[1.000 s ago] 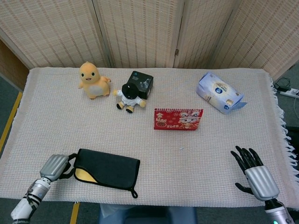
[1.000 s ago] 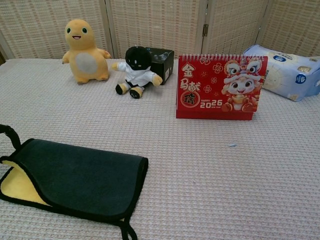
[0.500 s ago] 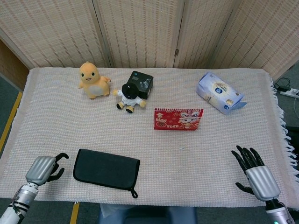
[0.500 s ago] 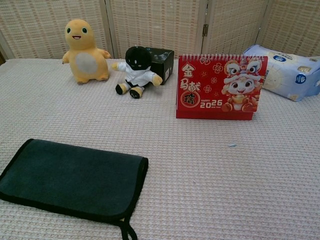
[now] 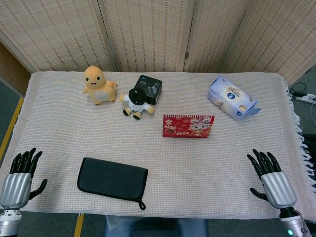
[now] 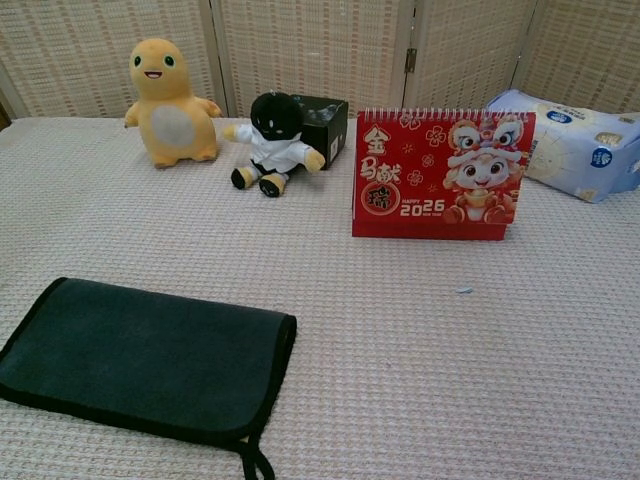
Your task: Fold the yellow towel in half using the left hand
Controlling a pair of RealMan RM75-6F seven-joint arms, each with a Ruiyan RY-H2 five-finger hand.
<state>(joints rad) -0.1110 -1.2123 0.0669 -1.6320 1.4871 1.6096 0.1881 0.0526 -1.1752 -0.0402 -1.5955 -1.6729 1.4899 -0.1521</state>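
Now the towel [image 5: 113, 178] is lying flat and fully folded near the front edge of the bench [image 5: 59, 123], only its dark outer side showing; the yellow corner that was peeking out at its left end a second ago is covered. The left hand [image 5: 18, 180], which was at that end of the cloth, is pulling clear to the far left edge, well apart from the towel, its fingers [image 5: 24, 160] spread and holding nothing. The right hand [image 5: 272, 179] is staying near the right front corner, fingers likewise apart and empty. Judging by this, the fold is looking complete and the left arm is simply retreating to rest.
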